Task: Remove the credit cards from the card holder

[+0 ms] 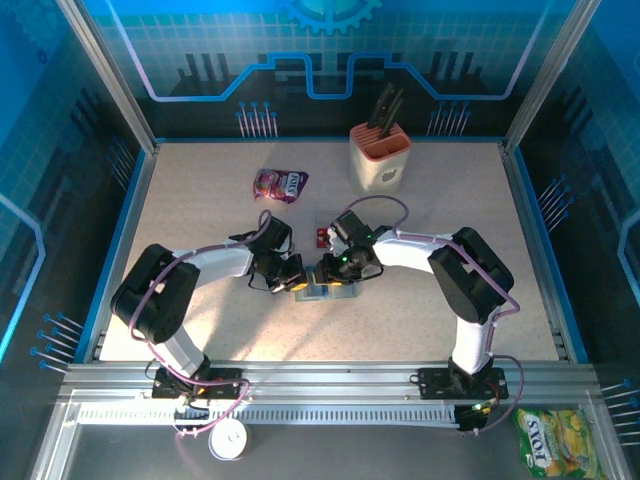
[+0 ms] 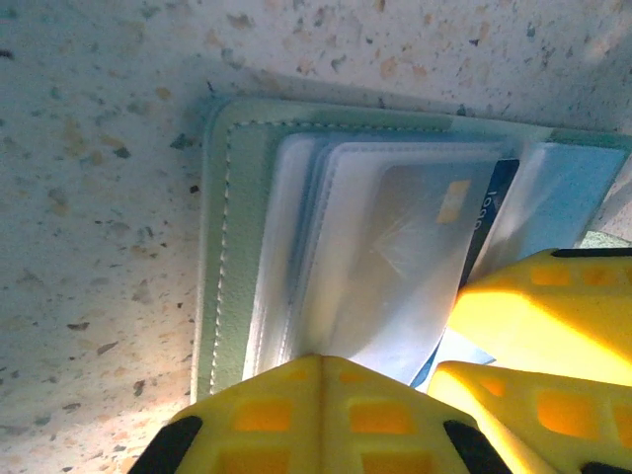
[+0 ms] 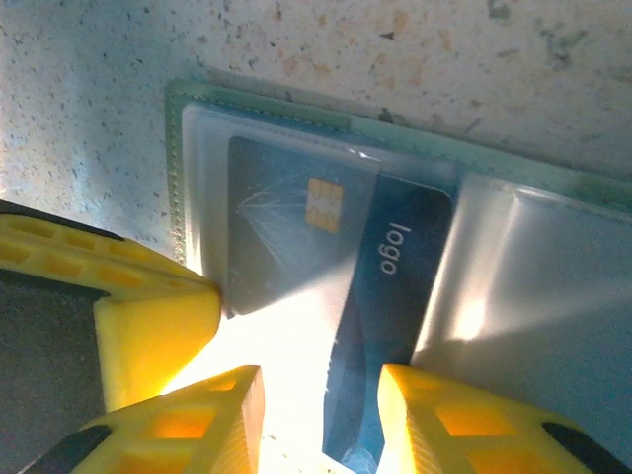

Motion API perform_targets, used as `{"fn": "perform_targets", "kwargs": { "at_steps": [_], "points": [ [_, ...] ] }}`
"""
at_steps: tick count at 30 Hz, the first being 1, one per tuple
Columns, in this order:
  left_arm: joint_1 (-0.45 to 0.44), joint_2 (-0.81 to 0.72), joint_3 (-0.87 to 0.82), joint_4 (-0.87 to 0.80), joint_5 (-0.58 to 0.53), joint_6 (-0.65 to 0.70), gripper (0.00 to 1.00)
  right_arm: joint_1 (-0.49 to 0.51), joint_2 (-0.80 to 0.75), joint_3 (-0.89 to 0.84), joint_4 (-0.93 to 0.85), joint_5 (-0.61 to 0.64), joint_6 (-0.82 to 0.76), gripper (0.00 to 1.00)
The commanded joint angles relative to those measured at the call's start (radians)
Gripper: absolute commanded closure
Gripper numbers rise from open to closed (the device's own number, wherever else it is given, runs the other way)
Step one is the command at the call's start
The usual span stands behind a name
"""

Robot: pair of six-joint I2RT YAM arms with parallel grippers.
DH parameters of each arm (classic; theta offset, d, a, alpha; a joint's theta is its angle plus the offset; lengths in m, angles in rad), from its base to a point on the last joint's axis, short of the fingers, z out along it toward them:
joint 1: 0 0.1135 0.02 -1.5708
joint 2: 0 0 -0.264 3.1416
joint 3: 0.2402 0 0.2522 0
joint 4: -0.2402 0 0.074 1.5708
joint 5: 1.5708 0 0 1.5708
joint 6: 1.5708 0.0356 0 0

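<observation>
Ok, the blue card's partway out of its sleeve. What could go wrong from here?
1. The blue card lies between the right end effector's fingers with a gap on one side. It isn't visibly clamped, so it may slip or skew on the pull.
2. The left end effector, shut, seems to pin the card holder at one spot, so the holder might drag along.
3. Both end effectors crowd together, so a bump seems possible.
</observation>
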Motion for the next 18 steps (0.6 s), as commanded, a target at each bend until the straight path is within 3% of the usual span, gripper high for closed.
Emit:
{"fn": "perform_targets", "kwargs": {
  "at_steps": [1,18],
  "points": [
    [0.011,-0.006,0.005,-0.057,-0.031,0.032,1.00,-0.001,-0.025,0.015,-0.079,0.049,-0.022,0.62],
    [0.010,-0.029,0.023,-0.040,0.005,0.016,1.00,-0.003,-0.059,0.006,-0.036,0.021,-0.004,0.62]
  ]
}}
